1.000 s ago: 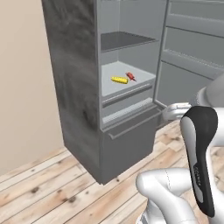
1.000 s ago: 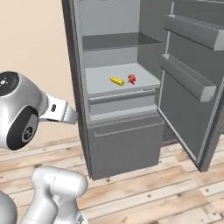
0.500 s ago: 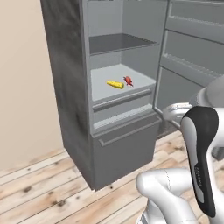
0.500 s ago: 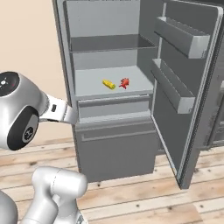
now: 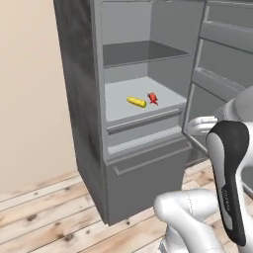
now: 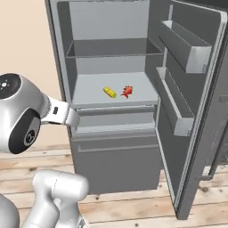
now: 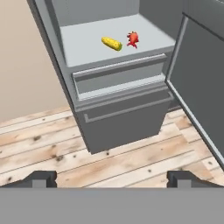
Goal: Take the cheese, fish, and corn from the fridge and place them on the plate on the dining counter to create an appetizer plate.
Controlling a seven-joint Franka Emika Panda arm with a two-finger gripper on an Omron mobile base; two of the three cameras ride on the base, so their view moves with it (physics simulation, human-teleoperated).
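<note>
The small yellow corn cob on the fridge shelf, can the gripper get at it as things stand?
Probably yes. The grey fridge door stands open, the small yellow corn cob lies uncovered near the shelf's front beside the red-orange fish, and the gripper is open, though well short.

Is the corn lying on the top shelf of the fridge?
No, the corn lies on the lower shelf of the fridge, beside the fish, while the shelf above it is bare.
</note>
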